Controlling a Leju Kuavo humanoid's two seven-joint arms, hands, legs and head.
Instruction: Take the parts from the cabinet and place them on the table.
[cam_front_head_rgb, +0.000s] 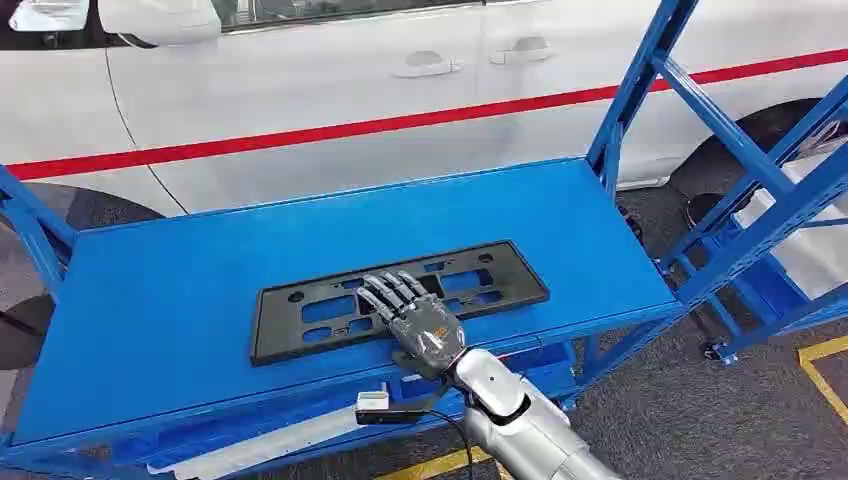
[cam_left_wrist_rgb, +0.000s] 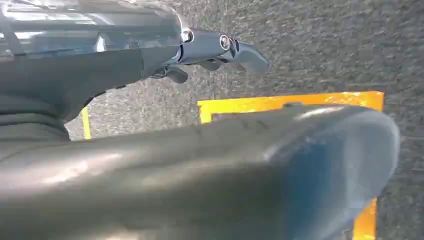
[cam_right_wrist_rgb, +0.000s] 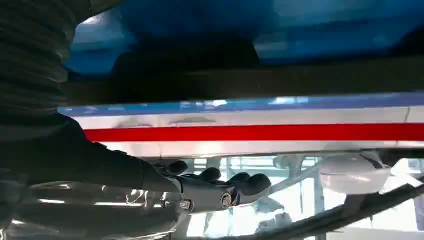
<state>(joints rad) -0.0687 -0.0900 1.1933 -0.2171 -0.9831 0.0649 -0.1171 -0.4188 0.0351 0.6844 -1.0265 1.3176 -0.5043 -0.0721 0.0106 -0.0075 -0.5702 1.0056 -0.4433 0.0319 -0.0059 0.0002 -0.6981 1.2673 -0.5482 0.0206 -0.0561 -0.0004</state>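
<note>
Above a black plastic panel (cam_front_head_rgb: 395, 298), the robot's right hand (cam_front_head_rgb: 415, 315) hovers with fingers extended over the part and grips nothing; the panel sits near the front edge of a blue table (cam_front_head_rgb: 190, 290); a white car (cam_front_head_rgb: 330, 90) with a red stripe stands behind; the left hand (cam_left_wrist_rgb: 220, 50) hangs over grey floor, apparently empty, its fingers hard to judge.

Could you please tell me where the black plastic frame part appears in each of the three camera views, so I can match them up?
Head view: the black frame part lies flat on the blue table, the right robot hand hovering above it.
Left wrist view: not in it.
Right wrist view: a dark band against the blue surface.
Shared landmark: the white car's red stripe.
</note>
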